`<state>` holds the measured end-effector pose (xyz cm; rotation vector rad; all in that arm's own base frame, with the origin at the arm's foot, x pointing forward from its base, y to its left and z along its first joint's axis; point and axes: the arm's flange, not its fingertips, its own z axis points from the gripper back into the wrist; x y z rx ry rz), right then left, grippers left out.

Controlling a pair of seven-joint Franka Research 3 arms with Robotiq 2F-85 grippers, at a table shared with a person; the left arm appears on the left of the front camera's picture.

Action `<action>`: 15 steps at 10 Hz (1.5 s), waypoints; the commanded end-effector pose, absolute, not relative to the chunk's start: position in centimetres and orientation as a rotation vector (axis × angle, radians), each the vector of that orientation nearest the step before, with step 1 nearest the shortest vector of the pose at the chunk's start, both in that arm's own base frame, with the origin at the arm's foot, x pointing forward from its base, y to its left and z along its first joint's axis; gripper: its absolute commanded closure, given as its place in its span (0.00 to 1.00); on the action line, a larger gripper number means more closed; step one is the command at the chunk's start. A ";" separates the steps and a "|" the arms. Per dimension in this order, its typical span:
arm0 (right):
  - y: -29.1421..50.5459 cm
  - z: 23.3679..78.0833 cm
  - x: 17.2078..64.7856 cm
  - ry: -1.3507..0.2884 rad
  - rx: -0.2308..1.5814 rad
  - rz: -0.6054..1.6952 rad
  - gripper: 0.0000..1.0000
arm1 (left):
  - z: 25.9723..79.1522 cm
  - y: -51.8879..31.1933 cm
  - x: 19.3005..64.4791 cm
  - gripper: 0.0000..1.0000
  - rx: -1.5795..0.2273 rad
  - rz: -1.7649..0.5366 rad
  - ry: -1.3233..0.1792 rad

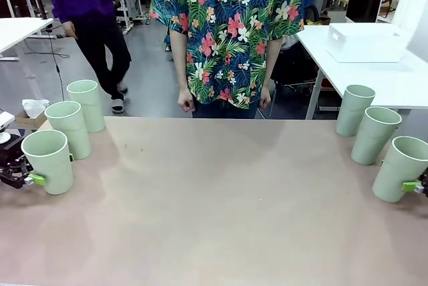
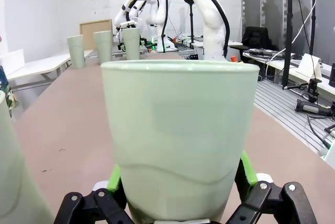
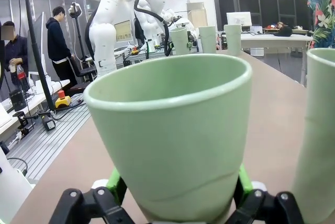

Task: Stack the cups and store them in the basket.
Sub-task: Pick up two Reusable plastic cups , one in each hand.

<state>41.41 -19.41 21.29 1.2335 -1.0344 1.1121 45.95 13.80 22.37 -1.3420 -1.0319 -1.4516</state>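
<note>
Three pale green cups stand in a slanting row at the table's left and three more at its right. My left gripper (image 1: 47,180) is at the nearest left cup (image 1: 48,159), its green pads on either side of the cup's (image 2: 178,130) base, open. My right gripper (image 1: 409,188) straddles the nearest right cup (image 1: 400,168) the same way, open around the cup (image 3: 172,130). Both cups stand upright on the table. The white basket (image 1: 364,42) sits on a separate white table at the far right.
A person in a flowered shirt (image 1: 227,32) stands at the far edge, hands down at their sides. The other cups (image 1: 69,129) (image 1: 87,104) (image 1: 374,133) (image 1: 354,109) stand close behind the straddled ones. The brown tabletop (image 1: 221,199) lies bare between the rows.
</note>
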 end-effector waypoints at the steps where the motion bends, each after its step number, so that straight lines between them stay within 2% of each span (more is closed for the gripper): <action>1: -18.7 21.7 41.1 -1.042 1.220 1.097 0.00 | 22.9 13.8 45.2 0.00 -1.293 -1.480 -1.080; 4: -18.6 21.7 41.0 -1.043 1.221 1.096 0.00 | 22.9 14.1 45.2 0.00 -1.302 -1.483 -1.091; 5: -18.6 21.8 40.9 -1.036 1.224 1.100 0.18 | 23.0 14.1 45.2 0.04 -1.309 -1.484 -1.093; 6: -18.7 21.7 40.9 -1.033 1.228 1.093 0.20 | 23.0 14.1 45.2 0.19 -1.308 -1.476 -1.091; 7: -18.7 21.7 40.8 -1.033 1.228 1.090 0.38 | 23.0 14.2 45.1 0.19 -1.304 -1.478 -1.088; 8: -18.7 21.7 40.8 -1.031 1.228 1.088 0.40 | 23.0 14.2 45.1 0.38 -1.308 -1.478 -1.087; 9: -18.7 21.7 40.8 -1.033 1.226 1.086 0.58 | 22.9 14.3 45.0 0.23 -1.308 -1.477 -1.087; 10: -18.7 21.7 40.8 -1.038 1.228 1.085 0.60 | 22.9 14.3 44.9 0.58 -1.316 -1.475 -1.084; 11: -19.0 21.9 40.4 -0.979 1.292 1.125 0.60 | 23.0 14.2 44.6 0.43 -1.349 -1.474 -1.069; 12: -19.2 21.2 41.2 -1.035 1.238 1.104 0.60 | 23.0 14.4 45.9 0.43 -1.324 -1.450 -1.057; 15: -19.2 21.2 41.2 -1.035 1.238 1.104 0.60 | 23.0 14.4 45.9 0.43 -1.324 -1.450 -1.057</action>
